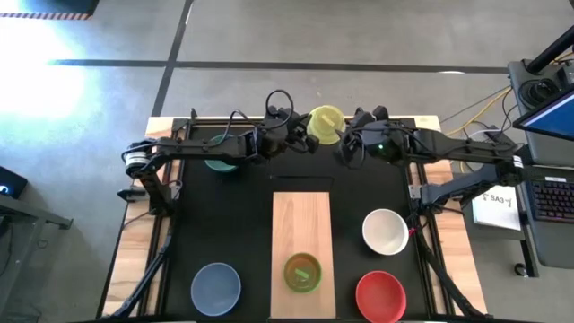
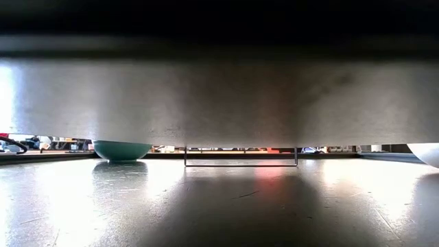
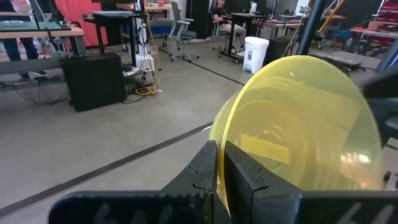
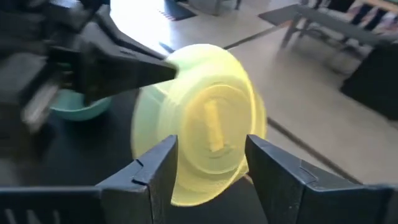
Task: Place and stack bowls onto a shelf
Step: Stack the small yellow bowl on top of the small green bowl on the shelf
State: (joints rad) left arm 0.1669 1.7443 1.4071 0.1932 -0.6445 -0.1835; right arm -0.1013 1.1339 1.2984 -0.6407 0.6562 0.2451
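Observation:
My left gripper [image 1: 308, 135] is shut on a yellow bowl [image 1: 326, 123] above the table's far edge. My right gripper [image 1: 343, 144] is open just right of the bowl. In the right wrist view its fingers stand before the bowl's open side; I cannot tell if they touch it. The pale wooden shelf [image 1: 302, 220] lies at the table's middle with a green bowl [image 1: 302, 272] resting on its near end. A teal bowl [image 1: 218, 163] sits on the table under the left arm. My left gripper pinches the yellow bowl's rim [image 3: 222, 134], one finger on the inner side of the wall and one on the outer. The fingers come about level from the table's left. The bowl is lifted clear and stands nearly on edge.
A grey-blue bowl [image 1: 215, 287] sits at the near left, a white bowl [image 1: 386, 231] right of the shelf and a red bowl [image 1: 380, 294] at the near right. The teal bowl also shows in the low view [image 2: 122, 149].

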